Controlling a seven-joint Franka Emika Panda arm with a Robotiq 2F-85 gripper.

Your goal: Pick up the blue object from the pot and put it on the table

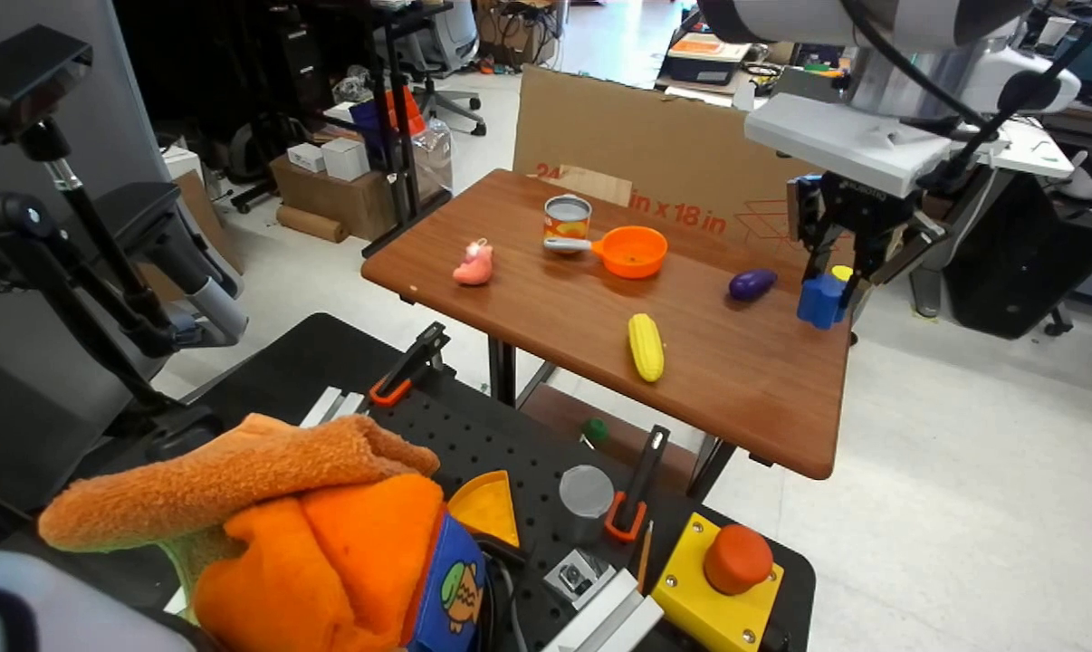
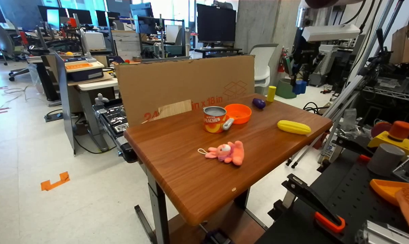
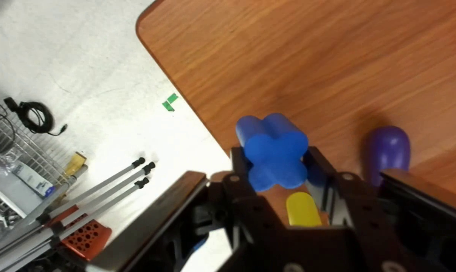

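now the gripper has the blue object clamped at its tip; the table lies below, its edge near one side, so lowering probably wants an inward shift.

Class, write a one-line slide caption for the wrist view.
The claw grips the blue block, the brown table below and a purple piece lying on it to the right.

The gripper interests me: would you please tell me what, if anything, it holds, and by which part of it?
The gripper holds the blue block by two opposite sides, between its fingers.
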